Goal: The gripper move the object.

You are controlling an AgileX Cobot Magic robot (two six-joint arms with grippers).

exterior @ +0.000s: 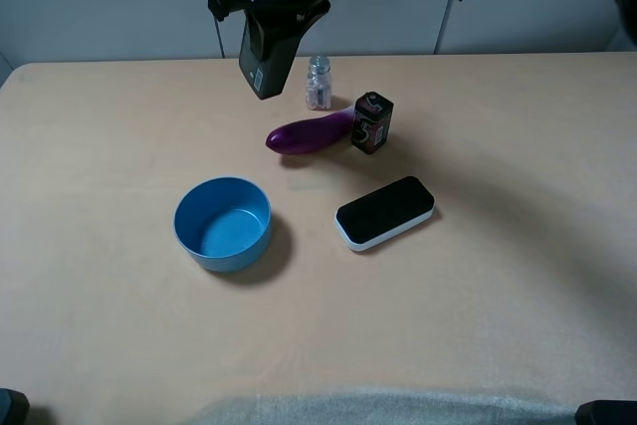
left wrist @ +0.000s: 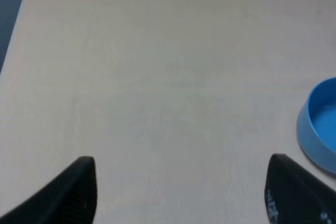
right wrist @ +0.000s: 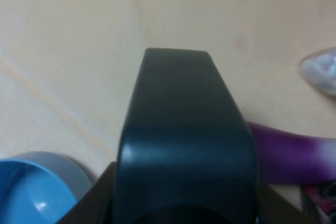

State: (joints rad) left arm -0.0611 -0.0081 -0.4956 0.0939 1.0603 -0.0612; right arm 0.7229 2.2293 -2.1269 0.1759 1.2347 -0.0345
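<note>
We find bare table (exterior: 518, 286) open on the left, right and near sides, while the blue bowl (exterior: 223, 224), eraser (exterior: 384, 212), eggplant (exterior: 311, 133), black box (exterior: 372, 121) and clear bottle (exterior: 318, 83) block the middle, the object (exterior: 264, 62) hanging above the far centre.

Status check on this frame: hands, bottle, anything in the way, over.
Right hand shut on tall dark rectangular bottle, held off the table. Left hand open, empty, well away from blue round bowl. Purple eggplant and small clear vial close by bottle.

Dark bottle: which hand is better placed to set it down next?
Right. The right hand holds the dark bottle aloft; the left hand hangs open and empty well away from the blue bowl.
</note>
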